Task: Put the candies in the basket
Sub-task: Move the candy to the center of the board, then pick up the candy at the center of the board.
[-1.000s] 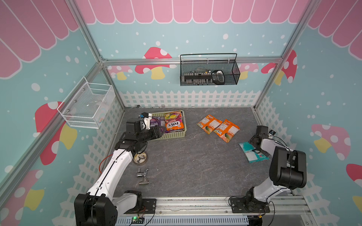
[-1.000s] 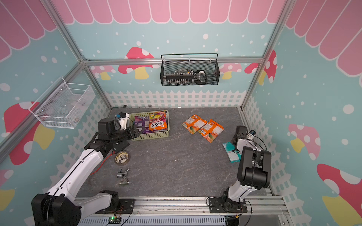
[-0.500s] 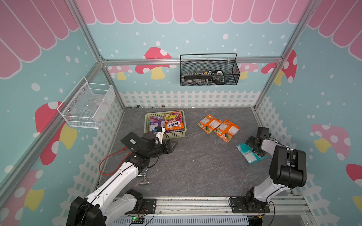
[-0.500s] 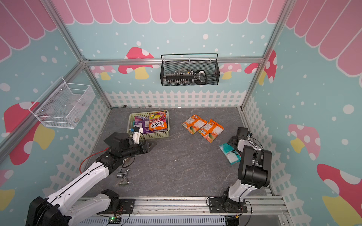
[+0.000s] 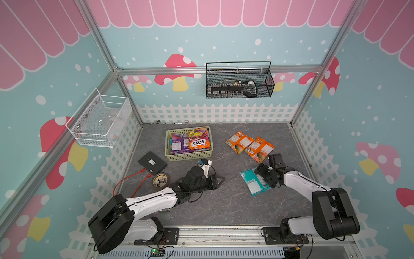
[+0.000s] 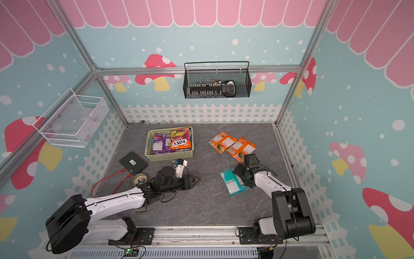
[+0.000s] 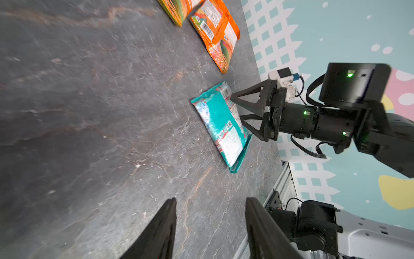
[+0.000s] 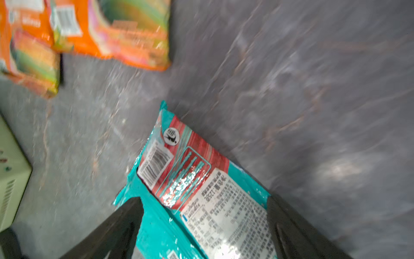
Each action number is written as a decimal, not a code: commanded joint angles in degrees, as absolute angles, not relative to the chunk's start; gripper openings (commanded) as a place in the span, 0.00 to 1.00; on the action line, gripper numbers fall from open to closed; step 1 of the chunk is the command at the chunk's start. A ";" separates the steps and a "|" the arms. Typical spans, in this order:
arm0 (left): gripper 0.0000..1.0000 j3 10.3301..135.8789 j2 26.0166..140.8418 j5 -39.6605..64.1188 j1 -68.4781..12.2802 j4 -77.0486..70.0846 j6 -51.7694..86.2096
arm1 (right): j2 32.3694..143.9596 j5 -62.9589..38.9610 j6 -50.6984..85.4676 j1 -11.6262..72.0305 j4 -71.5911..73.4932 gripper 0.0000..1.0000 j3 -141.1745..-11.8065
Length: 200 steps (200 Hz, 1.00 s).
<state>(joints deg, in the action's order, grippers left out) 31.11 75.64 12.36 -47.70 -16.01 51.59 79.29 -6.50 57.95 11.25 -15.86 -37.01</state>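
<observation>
Worktop (image 7: pixel 89 116) scene: my right claw (image 7: pixel 237 105) gapes wide astride the teal candy bag (image 7: pixel 220 125); my left claw (image 7: pixel 210 199) hangs part-open, empty.

Soft, even light keeps top views sharp; wrist views smear with motion, glare on teal bag (image 8: pixel 179 190).

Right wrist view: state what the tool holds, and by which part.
Nothing is held. The right tool stands open, jaws straddling the teal bag, which lies on the table.

The yellow-green basket (image 6: pixel 172 157) holds a purple bag (image 6: pixel 159 143) and a FOX'S bag (image 6: pixel 180 142), while the right gripper (image 6: pixel 236 173) sits at a teal bag (image 6: pixel 233 185) near two orange bags (image 6: pixel 223 142).
</observation>
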 commanded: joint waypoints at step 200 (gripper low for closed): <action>0.45 39.75 110.82 7.60 -55.56 -43.13 66.74 | 80.26 -19.08 33.58 13.45 -10.43 0.60 -32.64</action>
<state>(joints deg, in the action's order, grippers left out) 38.02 108.68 8.32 -55.59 -41.93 67.29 80.66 -13.52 33.04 13.41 -12.47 -35.14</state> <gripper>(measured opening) 0.445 0.605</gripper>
